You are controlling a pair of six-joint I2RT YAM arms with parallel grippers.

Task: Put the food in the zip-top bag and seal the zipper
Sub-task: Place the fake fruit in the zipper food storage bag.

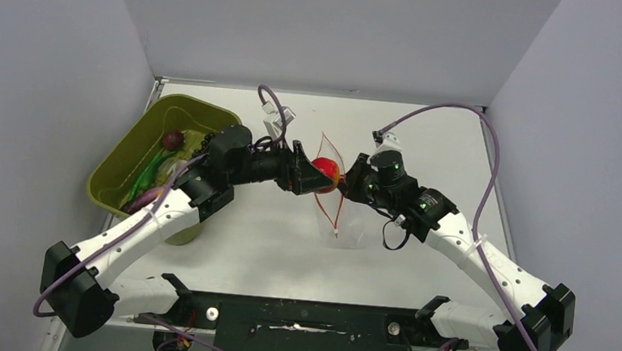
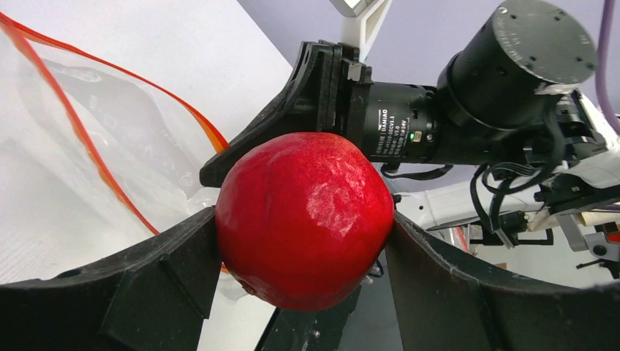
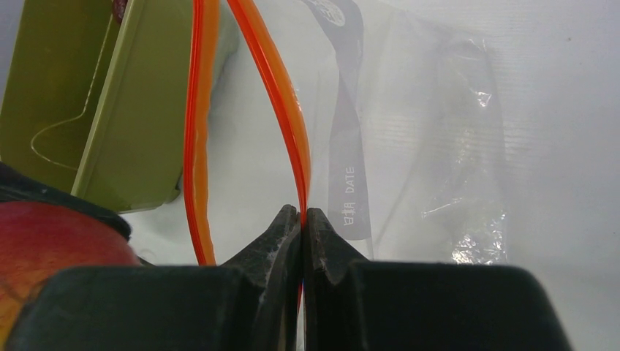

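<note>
Your left gripper clamps the red fruit between wide-spread jaws, right at the zip-top bag mouth. Your right gripper, fully closed, pinches the zipper, holding one lip apart. Drive the fruit well past both lips before letting go. The mouth faces leftward, toward the fruit; the zipper runs near-to-far.

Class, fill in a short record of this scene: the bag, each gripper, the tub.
zip-top bag: mouth open
left gripper: shut on red fruit, at the bag's mouth
right gripper: shut on zipper, one edge pinched
olive tub: holds other food pieces
</note>
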